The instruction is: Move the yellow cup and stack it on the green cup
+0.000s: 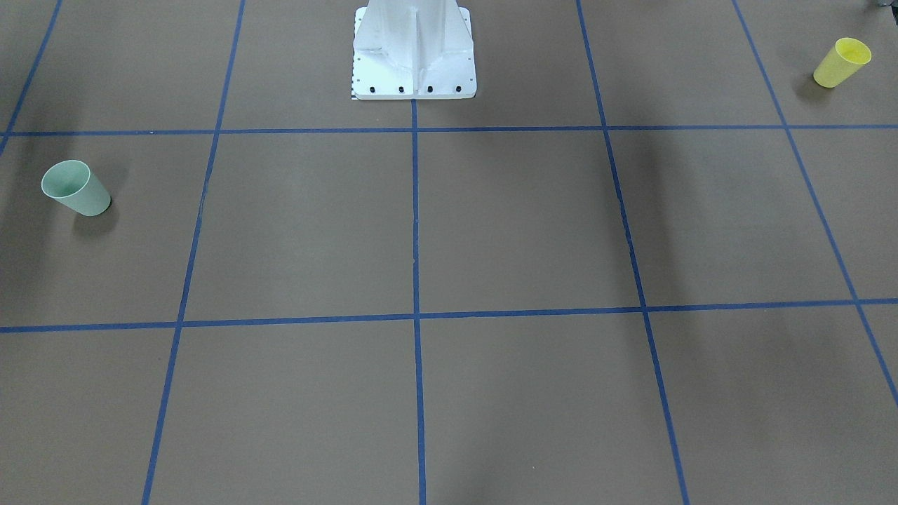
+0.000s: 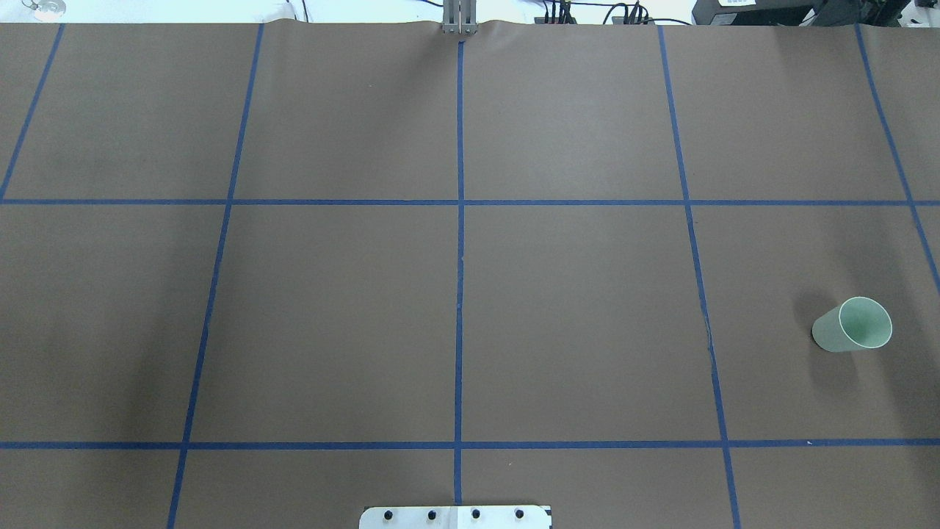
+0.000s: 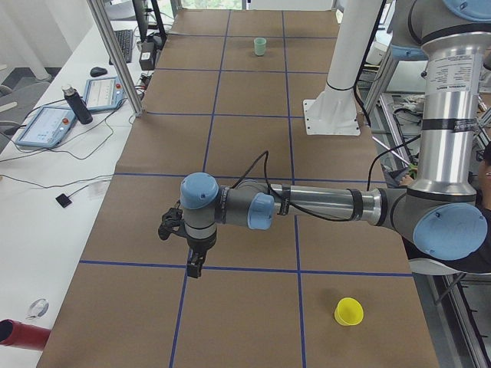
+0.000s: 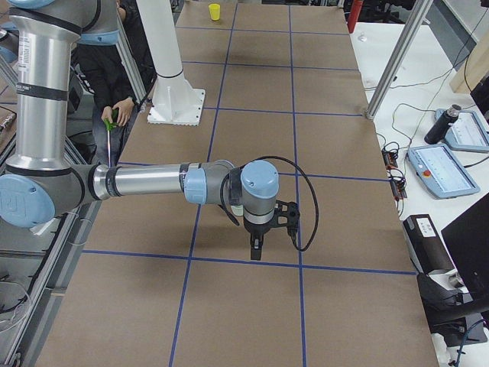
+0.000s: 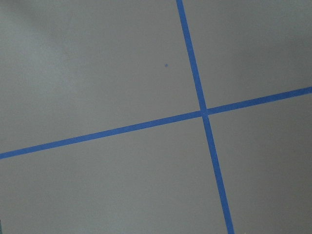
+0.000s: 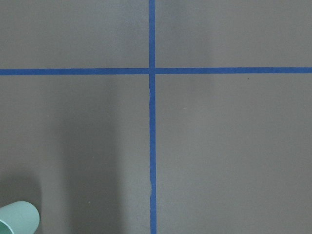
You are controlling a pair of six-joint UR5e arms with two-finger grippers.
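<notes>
We see nothing done yet: yellow cup at 2 o'clock, green cup at 9, well apart; cannot tell whether jaws clenched.

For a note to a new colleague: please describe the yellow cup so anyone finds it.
On the brown table, find the white robot base. The yellow cup stands rim up near the table's end on the robot's left. Its bright yellow sets it apart from the pale green cup at the opposite end.

Place: robotics lab.
Counter: brown paper gridded with blue tape.
Robot: white pedestal bolted down, jointed industrial arm.
Side bench: teach pendants, bottle.
Framing: aluminium posts.
</notes>
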